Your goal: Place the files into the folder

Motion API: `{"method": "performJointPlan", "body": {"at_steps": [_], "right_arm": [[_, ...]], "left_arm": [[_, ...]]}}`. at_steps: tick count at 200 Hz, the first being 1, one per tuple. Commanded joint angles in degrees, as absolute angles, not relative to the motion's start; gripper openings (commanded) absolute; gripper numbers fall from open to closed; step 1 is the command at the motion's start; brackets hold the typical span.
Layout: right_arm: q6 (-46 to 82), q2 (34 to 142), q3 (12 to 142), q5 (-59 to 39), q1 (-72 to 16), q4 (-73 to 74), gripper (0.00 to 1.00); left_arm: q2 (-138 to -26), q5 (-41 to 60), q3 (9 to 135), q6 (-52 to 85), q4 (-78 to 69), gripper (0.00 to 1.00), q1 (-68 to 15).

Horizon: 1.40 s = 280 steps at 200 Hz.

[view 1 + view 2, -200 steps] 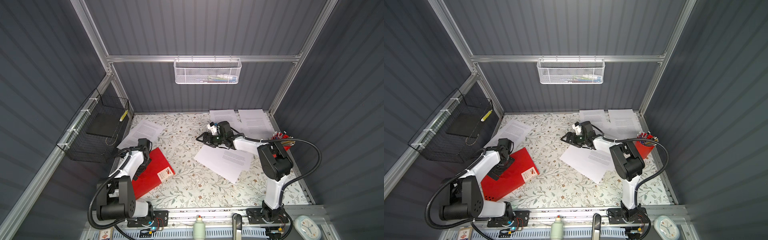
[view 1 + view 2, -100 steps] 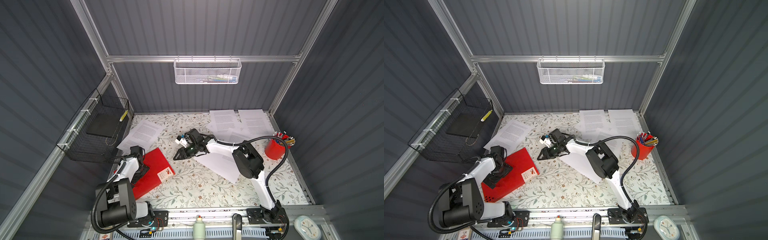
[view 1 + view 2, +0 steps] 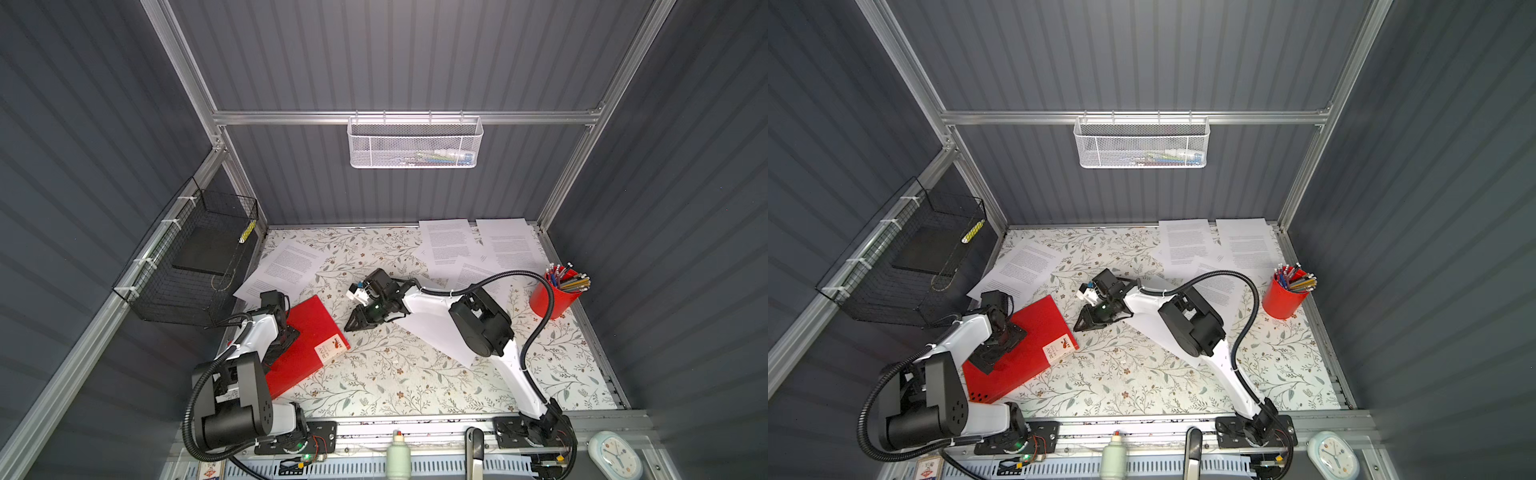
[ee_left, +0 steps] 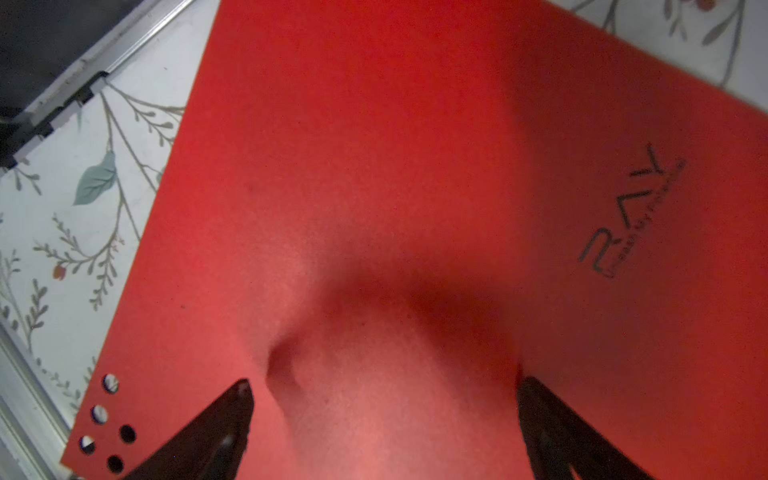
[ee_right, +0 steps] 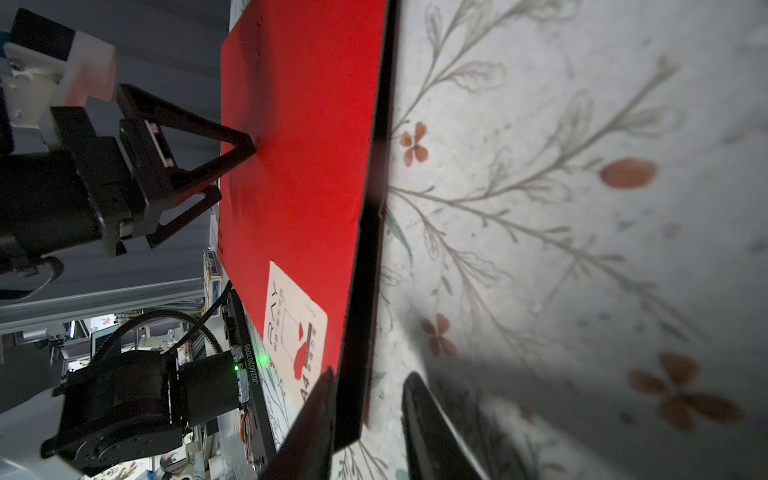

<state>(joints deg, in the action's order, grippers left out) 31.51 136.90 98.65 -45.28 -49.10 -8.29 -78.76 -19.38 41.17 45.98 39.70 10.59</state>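
Grey ribbed walls box in a table [image 3: 395, 374] spread with a floral cloth. A white mesh basket [image 3: 415, 145] hangs on the back wall, a black wire basket [image 3: 195, 266] on the left wall. The folder [image 3: 316, 328] lies closed on the left part of the table, red cover up and turned at an angle to the table's edges. Its white label [image 3: 330, 347] sits in the corner nearest the table's middle. The left gripper [image 3: 282, 345] stands on that cover with its jaws spread wide, holding nothing. In the left wrist view both fingertips [image 4: 243, 388] rest on the red surface, which dimples beside one of them, and the "RAY" lettering [image 4: 623, 212] lies off to one side. The right gripper [image 3: 353, 324] reaches across the middle, low over the cloth, up to the folder's edge next to the label. Its jaws are partly drawn together but have a clear gap between them. In the right wrist view the folder's dark edge shows in that gap, with one finger over the red cover and the other over the cloth and apart from the edge. Whether either finger touches the folder I cannot tell. The files [image 3: 449, 245] lie loose on the table. Several sheets overlap at the back right, one lies at the back left just behind the folder, and one is under the right arm. A red pen cup [image 3: 555, 299] stands at the right edge.
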Motion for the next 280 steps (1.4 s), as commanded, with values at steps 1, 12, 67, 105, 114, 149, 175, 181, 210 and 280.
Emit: {"method": "performJointPlan", "body": {"at_steps": [1, 12, 67, 105, 114, 149, 175, 181, 210, 280], "right_arm": [[34.13, 138.87, 101.27, -46.72, -49.94, -5.80, 0.27], [34.63, 139.59, 101.98, -47.06, -50.18, -5.71, 0.27], [35.55, 141.64, 104.40, -47.36, -50.79, -6.05, 0.24], [36.04, 142.87, 105.77, -48.29, -51.10, -6.39, 0.24], [36.15, 143.15, 105.84, -48.59, -51.15, -6.25, 0.24], [36.21, 142.96, 105.73, -49.89, -51.48, -5.11, 0.13], [37.01, 141.79, 103.90, -50.10, -51.26, -2.53, 0.00], [37.53, 141.15, 102.96, -50.16, -51.10, -1.18, 0.00], [38.29, 134.63, 96.59, -47.92, -48.25, 2.38, 0.00], [43.08, 109.06, 70.84, -43.33, -33.11, 11.87, 0.00]], "left_arm": [[-79.54, -18.25, 39.81, 44.76, 41.05, 1.00, 10.99], [-79.54, -18.27, 39.74, 44.74, 41.00, 1.00, 10.96], [-79.63, -18.04, 39.73, 44.65, 40.87, 1.00, 10.99], [-79.45, -18.07, 39.64, 44.65, 40.78, 1.00, 10.99], [-79.43, -18.10, 39.63, 44.70, 40.74, 1.00, 10.94], [-79.62, -17.97, 39.72, 44.64, 40.61, 1.00, 10.99], [-78.98, -17.47, 40.70, 43.74, 40.60, 1.00, 10.90], [-78.40, -17.30, 41.32, 43.26, 40.86, 1.00, 10.90], [-72.18, -13.69, 46.59, 39.38, 42.95, 1.00, 10.22], [-69.51, -17.05, 59.39, 36.35, 47.33, 1.00, -4.37]]}}
